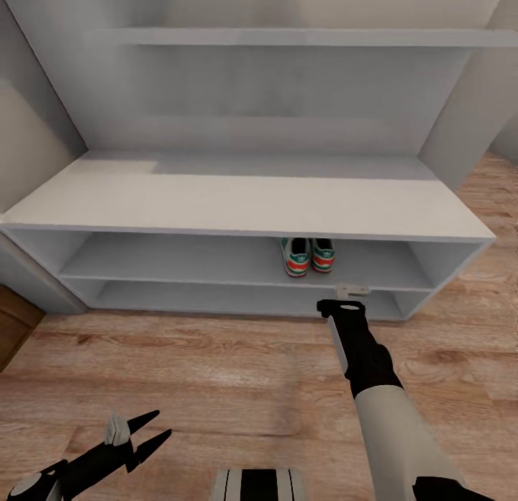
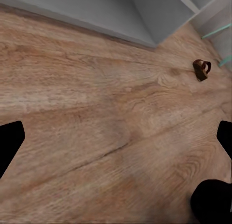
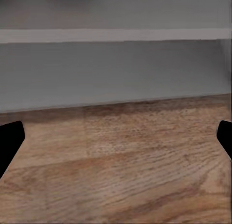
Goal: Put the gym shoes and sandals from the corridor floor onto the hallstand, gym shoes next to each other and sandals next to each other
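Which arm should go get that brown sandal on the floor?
Probably the right. The sandal lies past the rack's right end, on that arm's side. The right gripper is stretched toward the rack beside the shoes.

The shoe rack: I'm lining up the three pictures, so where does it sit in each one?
Head view: the shoe rack spans the upper and middle picture, with two sneakers side by side on its upper tier.
Left wrist view: its grey base and corner run along the far edge of the floor.
Right wrist view: its grey front stands across the far side.
Shared landmark: the wood floor meeting the rack's base.
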Controlling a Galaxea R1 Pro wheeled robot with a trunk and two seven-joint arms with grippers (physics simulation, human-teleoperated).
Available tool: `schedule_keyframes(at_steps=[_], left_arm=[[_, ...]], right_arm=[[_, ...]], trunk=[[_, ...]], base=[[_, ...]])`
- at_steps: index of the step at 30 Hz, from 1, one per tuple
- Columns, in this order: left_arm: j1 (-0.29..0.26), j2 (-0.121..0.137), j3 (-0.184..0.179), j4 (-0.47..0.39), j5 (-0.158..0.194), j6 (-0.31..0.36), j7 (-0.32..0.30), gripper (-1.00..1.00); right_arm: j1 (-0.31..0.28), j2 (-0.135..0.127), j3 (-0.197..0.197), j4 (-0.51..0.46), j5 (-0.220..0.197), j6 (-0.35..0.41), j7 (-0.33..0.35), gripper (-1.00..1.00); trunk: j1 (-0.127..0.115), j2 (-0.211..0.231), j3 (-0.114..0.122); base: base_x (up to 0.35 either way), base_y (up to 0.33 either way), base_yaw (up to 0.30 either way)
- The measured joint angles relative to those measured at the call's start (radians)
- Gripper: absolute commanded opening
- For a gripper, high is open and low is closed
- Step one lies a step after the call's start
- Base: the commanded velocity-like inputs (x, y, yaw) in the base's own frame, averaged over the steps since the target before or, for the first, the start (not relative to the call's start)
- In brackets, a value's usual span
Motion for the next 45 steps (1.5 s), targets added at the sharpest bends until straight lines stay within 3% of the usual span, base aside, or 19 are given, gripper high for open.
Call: schedule_keyframes(at_steps=[12,19,26,30,33,36,37,41,42,45], left_arm=[[0.000,0.001,0.003,0.000,0.001,0.001,-0.001,1.00],[0.000,0.002,0.003,-0.003,0.004,-0.002,-0.005,1.00],[0.000,0.003,0.002,-0.004,0.006,-0.004,-0.003,1.00],[0.000,0.002,0.002,-0.003,0.004,-0.006,0.001,1.00],[0.000,0.002,0.001,0.003,0.001,-0.008,0.007,1.00],[0.001,0.003,0.001,0.007,-0.001,-0.009,0.019,1.00],[0.002,0.004,0.001,0.009,-0.001,-0.009,0.035,1.00],[0.007,0.007,0.001,0.016,-0.002,-0.010,0.079,1.00],[0.013,0.008,0.001,0.020,-0.002,-0.010,0.100,1.00],[0.024,0.009,0.001,0.027,-0.002,-0.013,0.133,1.00]], right_arm=[[0.000,0.000,-0.001,0.000,0.000,-0.001,0.000,1.00],[0.002,0.000,-0.001,0.008,0.001,-0.001,0.002,1.00],[0.013,0.000,-0.001,0.136,0.000,-0.017,0.007,1.00],[0.040,0.000,-0.001,0.211,0.000,-0.091,0.019,1.00],[0.069,0.000,0.000,0.276,0.000,-0.204,0.059,1.00],[0.086,-0.026,0.000,0.328,0.002,-0.297,0.112,1.00],[0.093,-0.048,0.000,0.367,0.003,-0.353,0.154,1.00],[0.102,-0.097,0.001,0.459,0.003,-0.446,0.250,1.00],[0.103,-0.123,0.003,0.509,0.003,-0.483,0.296,1.00],[0.105,-0.165,0.003,0.589,0.003,-0.540,0.370,1.00]], trunk=[[0.000,0.000,0.000],[-0.001,0.000,0.000],[-0.001,0.000,0.000],[-0.001,0.000,0.000],[-0.001,0.000,0.000],[-0.001,0.000,0.000],[-0.001,0.000,0.000],[-0.001,0.000,0.000],[-0.001,0.000,0.000],[-0.001,0.000,0.000]], base=[[-0.328,0.000,0.000],[-0.062,0.000,0.000],[-0.004,0.000,0.000],[0.000,0.000,0.000],[0.000,0.000,0.000],[0.000,0.000,0.000],[0.000,0.000,0.000],[0.000,0.000,0.000],[0.000,0.000,0.000],[0.000,0.000,0.000]])
